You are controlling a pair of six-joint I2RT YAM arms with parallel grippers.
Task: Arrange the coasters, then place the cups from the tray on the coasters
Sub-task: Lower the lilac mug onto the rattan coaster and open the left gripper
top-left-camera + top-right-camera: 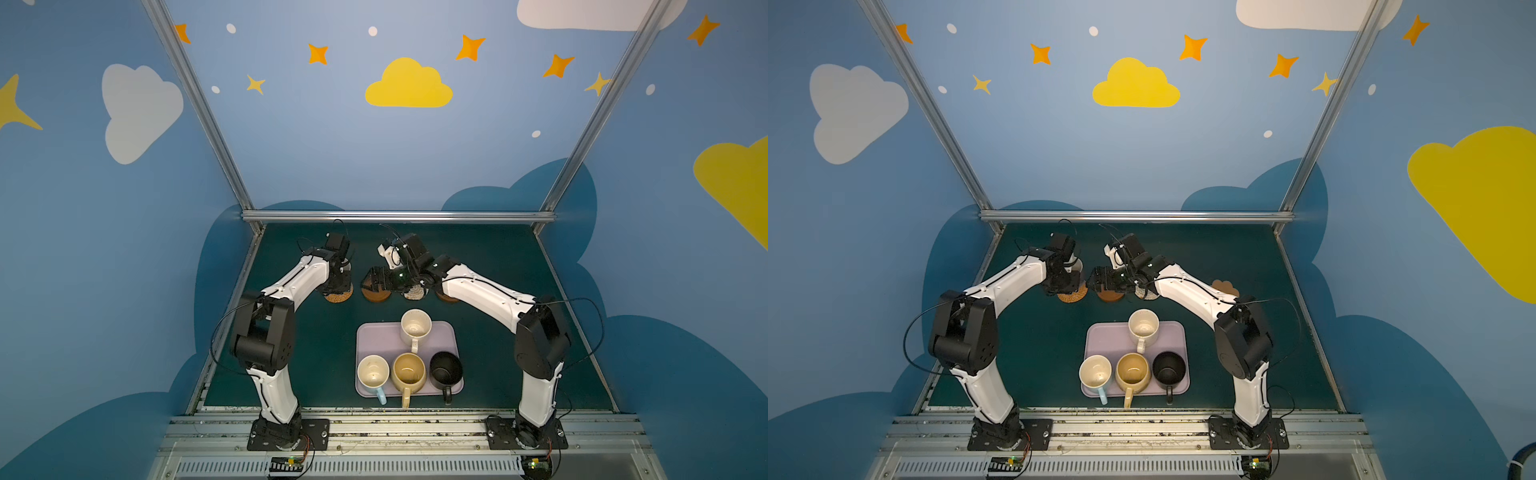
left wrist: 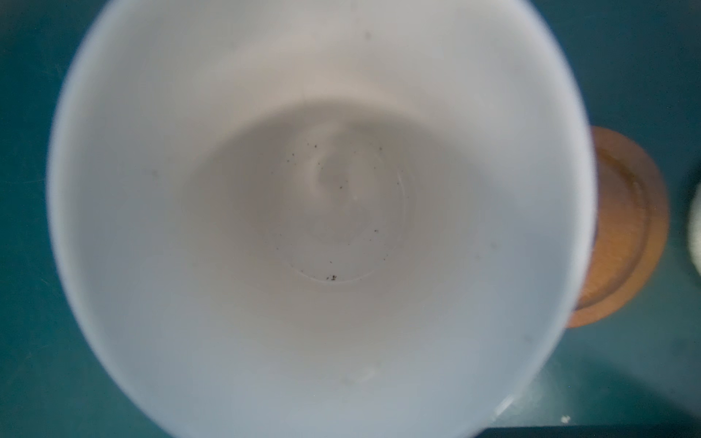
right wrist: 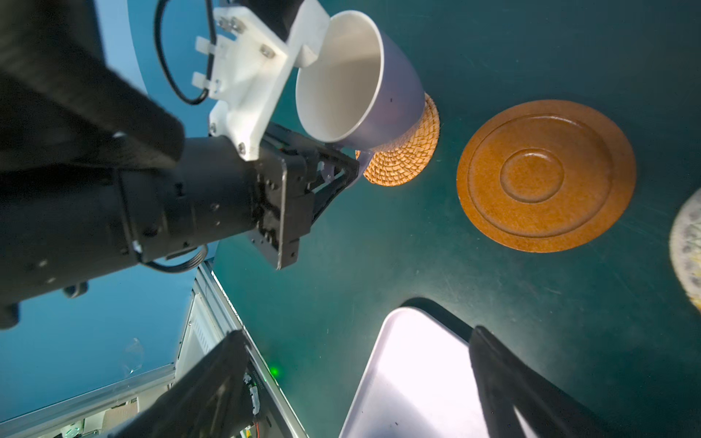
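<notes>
Your left end effector (image 3: 341, 170) is pinched tight on the handle of the lilac mug (image 3: 394, 94), which sits on the tan woven coaster (image 3: 409, 163). Your right end effector (image 1: 372, 283) hangs empty, jaws spread wide, over the grooved wooden coaster (image 3: 546, 174) just beside the woven one. Bare tabletop (image 3: 417, 258) separates the woven coaster from the tray (image 3: 409, 360).

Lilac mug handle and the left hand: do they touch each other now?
Touching. The right wrist view shows the left hand shut on the handle of the lilac mug, its fingers pressed against the handle with no gap.
</notes>
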